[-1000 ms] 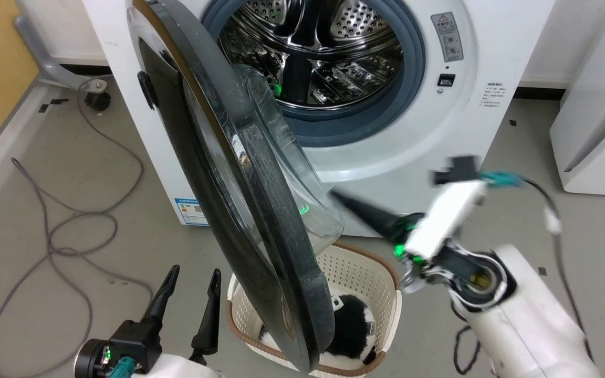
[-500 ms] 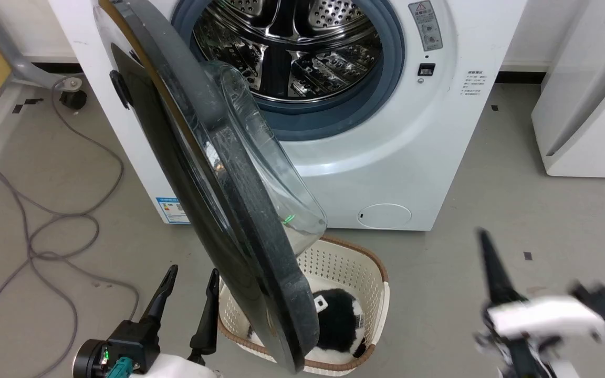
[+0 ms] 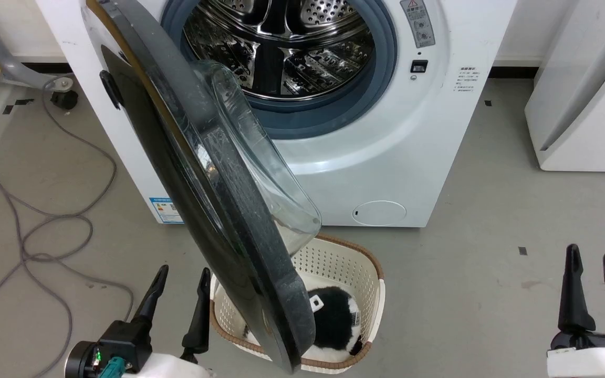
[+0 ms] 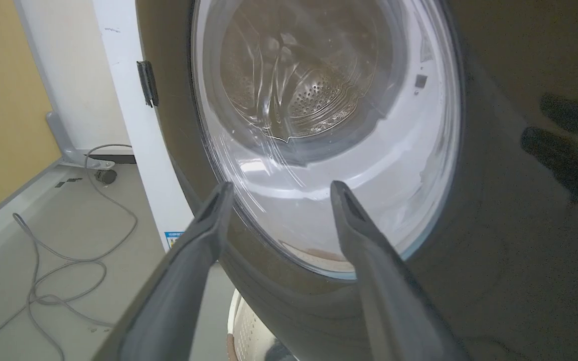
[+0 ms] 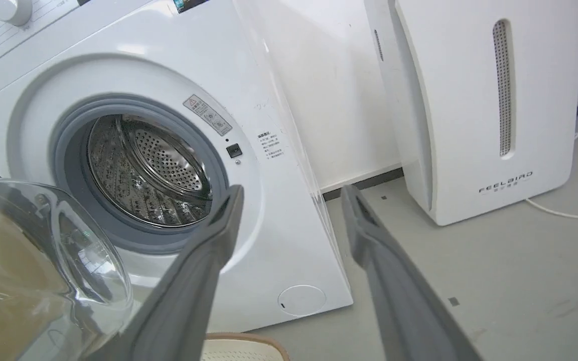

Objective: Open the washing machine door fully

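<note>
Door [image 3: 218, 210] swung out; left claw [image 3: 184, 269], right claw [image 3: 590, 251] spread, empty.
Head view: basket [image 3: 347, 265] under door; right wrist view: FEELBIRD unit [image 5: 484, 115].

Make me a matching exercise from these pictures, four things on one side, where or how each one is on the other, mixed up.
1 washing machine door
2 laundry basket
3 right gripper
4 drum

A open, empty, lower right
B on the floor under the door's edge
C swung outward, standing ajar
D shiny perforated steel

Pairs: 1-C, 2-B, 3-A, 4-D

Bright, even light — sharp frames, reflections on the washing machine door [image 4: 520, 210], wrist views bowed at edges
</note>
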Robot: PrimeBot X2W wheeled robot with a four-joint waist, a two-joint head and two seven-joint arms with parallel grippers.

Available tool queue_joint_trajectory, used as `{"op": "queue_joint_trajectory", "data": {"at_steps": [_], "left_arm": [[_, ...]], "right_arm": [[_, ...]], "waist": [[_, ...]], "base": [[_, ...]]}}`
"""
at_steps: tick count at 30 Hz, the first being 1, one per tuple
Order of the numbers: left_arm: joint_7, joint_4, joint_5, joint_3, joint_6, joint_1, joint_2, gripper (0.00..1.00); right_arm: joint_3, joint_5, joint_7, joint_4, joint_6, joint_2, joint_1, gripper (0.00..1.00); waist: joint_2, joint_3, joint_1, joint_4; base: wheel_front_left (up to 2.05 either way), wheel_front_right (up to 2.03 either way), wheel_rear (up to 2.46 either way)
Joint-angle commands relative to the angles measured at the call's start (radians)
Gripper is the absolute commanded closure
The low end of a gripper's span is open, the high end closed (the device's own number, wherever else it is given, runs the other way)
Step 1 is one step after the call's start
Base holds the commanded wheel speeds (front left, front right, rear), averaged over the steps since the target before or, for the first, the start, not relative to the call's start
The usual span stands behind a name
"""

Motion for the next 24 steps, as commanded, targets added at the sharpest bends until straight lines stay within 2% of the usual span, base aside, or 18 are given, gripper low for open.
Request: {"op": "queue_joint_trajectory", "data": {"at_steps": [1,5,8,14,23,24], "left_arm": [[-0.005,0.002,0.008,0.003,0.000,-0.005,0.001,0.00],[-0.005,0.004,0.009,0.009,0.001,-0.003,0.001,0.00],[-0.005,0.005,0.010,0.012,0.001,-0.001,0.001,0.00],[-0.005,0.006,0.013,0.011,0.001,0.005,0.001,0.00],[-0.005,0.015,0.018,0.003,0.001,0.010,0.001,0.00],[-0.005,0.018,0.017,0.002,0.000,0.010,0.001,0.39]], "right_arm": [[0.006,-0.060,-0.004,-0.034,0.006,0.003,0.020,0.00],[0.052,-0.222,0.012,-0.119,0.006,0.003,0.048,0.00],[0.095,-0.289,0.060,-0.154,0.006,0.003,0.072,0.00],[0.124,-0.321,0.107,-0.143,0.006,0.003,0.103,0.00],[0.127,-0.316,0.095,-0.085,0.006,0.003,0.091,0.00],[0.127,-0.316,0.094,-0.083,0.006,0.003,0.089,0.00]], "waist": [[0.0000,-0.001,0.0000,0.001],[0.0000,-0.009,0.0000,0.005],[0.0000,-0.014,0.0000,0.006],[0.0000,-0.020,0.0000,0.006],[0.0000,-0.022,0.0000,0.008],[0.0000,-0.022,0.0000,0.008]], "base": [[0.00,0.00,0.00],[0.00,0.00,0.00],[0.00,0.00,0.00],[0.00,0.00,0.00],[0.00,0.00,0.00],[0.00,0.00,0.00]]}}
